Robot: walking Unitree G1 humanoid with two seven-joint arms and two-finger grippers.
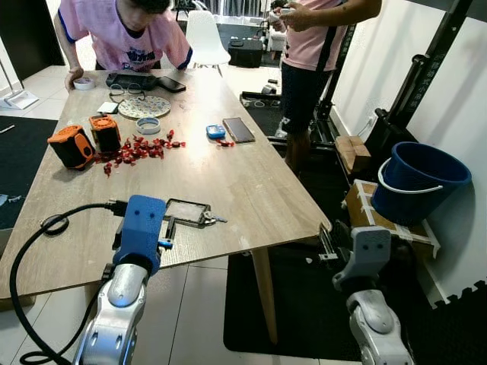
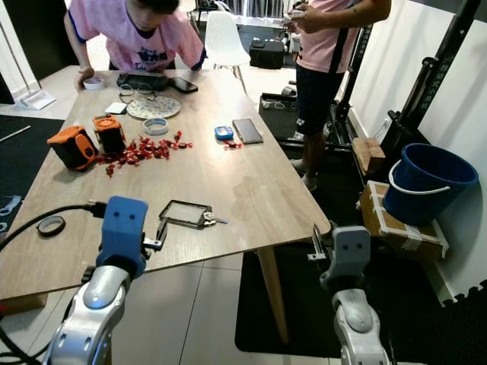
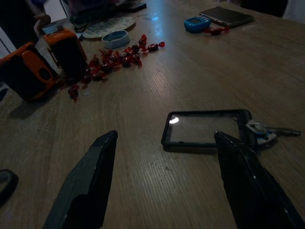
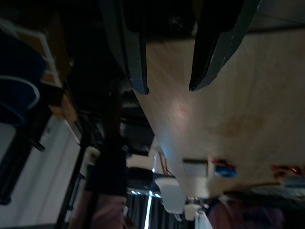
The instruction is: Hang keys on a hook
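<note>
On the wooden table [image 1: 251, 182], the keys [image 3: 267, 130] lay at lower centre of the left eye view, long axis crosswise, just beyond the open, empty left gripper [image 3: 167, 183]; the right gripper [image 4: 167, 88], open, was farther.

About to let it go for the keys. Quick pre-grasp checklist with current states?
1. Keys located: ok, lying on the table beside a black-framed card holder, touching its edge.
2. Left gripper open: ok, fingers spread wide, nothing between them.
3. Left gripper lined up on the keys: not ok, it faces the card holder; the keys lie off by one finger.
4. Path to the keys free: ok, bare wood between the fingers and the holder.
5. Right gripper out of the way: ok, off the table's right edge, open, empty.
6. Hook located: cannot tell.
</note>
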